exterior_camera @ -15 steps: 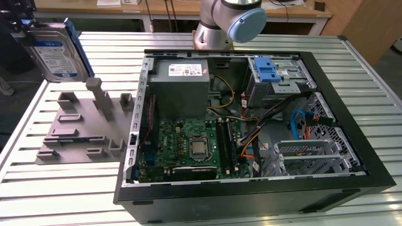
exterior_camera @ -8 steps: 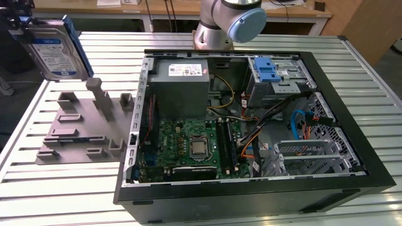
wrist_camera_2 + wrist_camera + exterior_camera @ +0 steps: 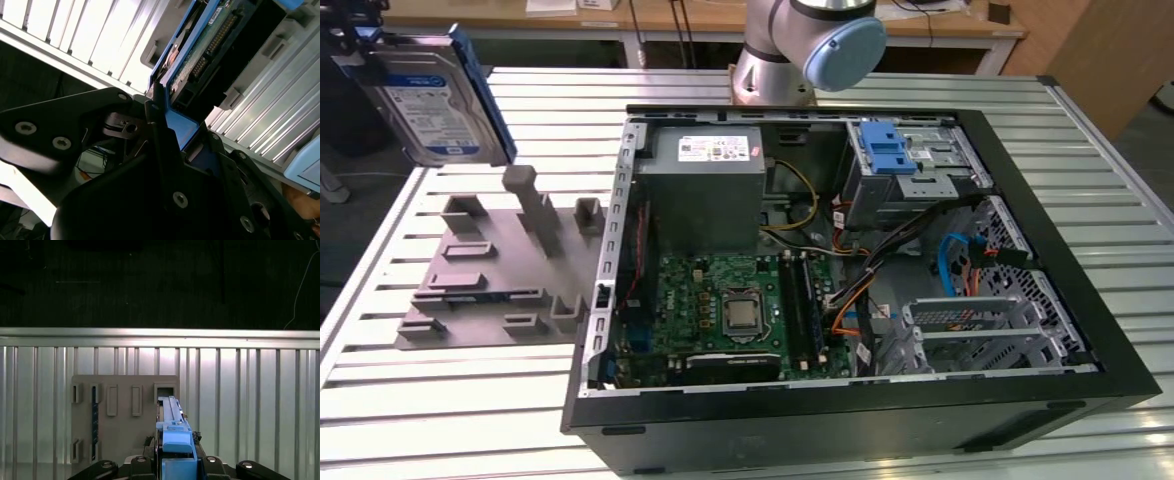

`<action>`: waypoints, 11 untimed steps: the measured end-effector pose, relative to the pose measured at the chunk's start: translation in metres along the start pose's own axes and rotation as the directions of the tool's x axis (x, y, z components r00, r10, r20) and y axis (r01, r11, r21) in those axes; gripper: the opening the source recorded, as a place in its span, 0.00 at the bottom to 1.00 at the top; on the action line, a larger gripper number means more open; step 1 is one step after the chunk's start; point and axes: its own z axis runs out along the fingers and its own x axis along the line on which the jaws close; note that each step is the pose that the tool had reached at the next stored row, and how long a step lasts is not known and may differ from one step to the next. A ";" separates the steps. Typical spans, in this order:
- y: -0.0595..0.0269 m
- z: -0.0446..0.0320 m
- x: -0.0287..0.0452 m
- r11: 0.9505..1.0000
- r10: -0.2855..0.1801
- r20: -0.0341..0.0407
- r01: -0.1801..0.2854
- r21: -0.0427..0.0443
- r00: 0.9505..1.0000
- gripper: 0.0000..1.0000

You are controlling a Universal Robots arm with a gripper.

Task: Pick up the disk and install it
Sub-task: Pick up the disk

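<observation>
Exterior view shows the disk (image 3: 434, 95) up high — gripper (image 3: 161, 107) jaws pinching its blue frame (image 3: 181, 125) — so pick-up looks done, and reaching the computer (image 3: 854, 420) likely needs steady carrying.

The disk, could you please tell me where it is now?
In the exterior view's upper left, the disk hangs in the end effector above the grey fixture plate.

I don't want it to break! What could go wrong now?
1. The gripper holds the disk by its blue bracket, in the air over the grey fixture. If the grip slipped, the disk could fall onto the fixture's posts or the table.
2. The case is crowded with cables beside the drive cage, so the disk might snag one there.
</observation>
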 end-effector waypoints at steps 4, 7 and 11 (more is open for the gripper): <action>0.0000 -0.0036 0.0000 1.000 0.000 0.000 0.000 0.000 1.000 0.36; 0.0000 -0.0056 0.0000 1.000 0.000 0.000 0.000 0.000 1.000 0.36; -0.0001 -0.0094 -0.0001 1.000 0.000 0.000 0.000 0.000 1.000 0.36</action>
